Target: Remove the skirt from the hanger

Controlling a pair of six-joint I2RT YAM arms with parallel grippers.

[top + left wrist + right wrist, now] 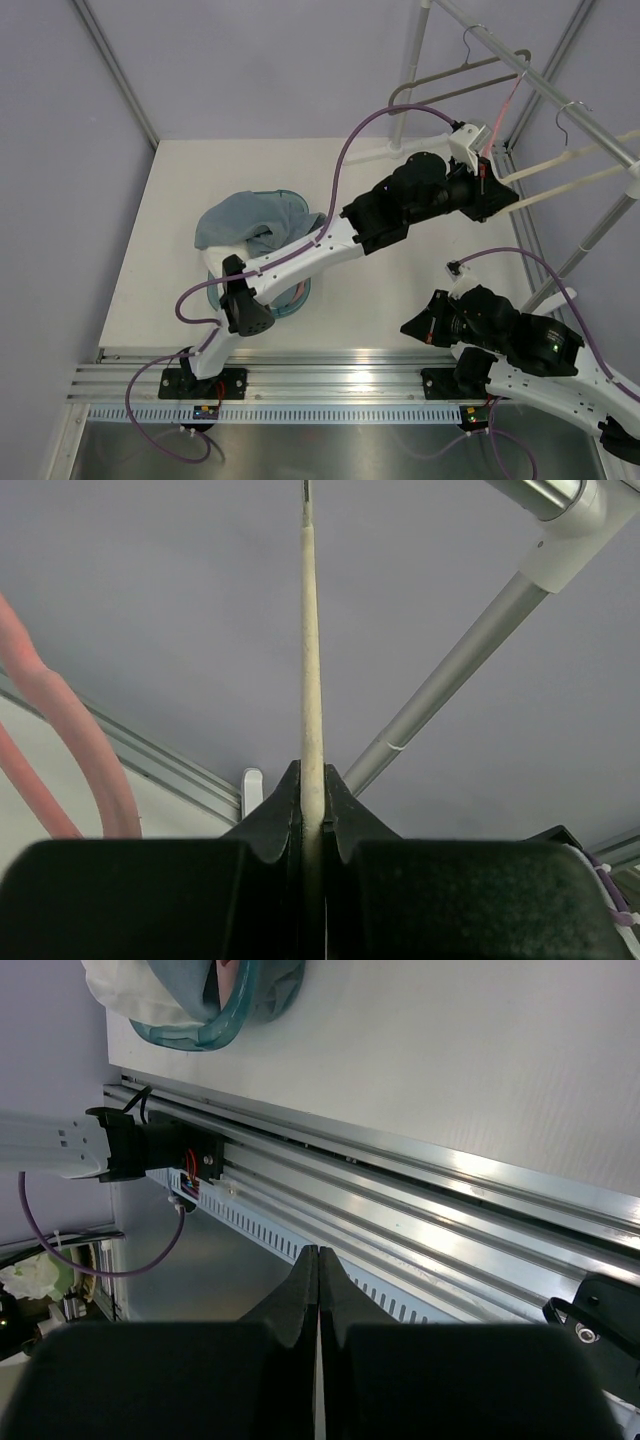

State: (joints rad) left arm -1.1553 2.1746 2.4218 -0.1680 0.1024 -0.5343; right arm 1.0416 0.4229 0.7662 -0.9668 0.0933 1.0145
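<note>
skirt (255, 222) lay in basket (292, 303) on counter (400, 300), left of centre | hanger (311, 680) hung on rack (460, 666), far right, clamped inside left gripper (312, 785)

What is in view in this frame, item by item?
skirt: one, blue-grey, bunched in the basket
basket: one, teal, left-centre of the table
grey hanger: one, grey, on the rack, far right
cream hanger: one, cream, on the rack
pink hanger: one, pink, beside the cream hanger
rack: one, silver, right edge
table: one, white
left hand: one, black, shut on the cream hanger
right hand: one, black, shut, empty, near right
</note>
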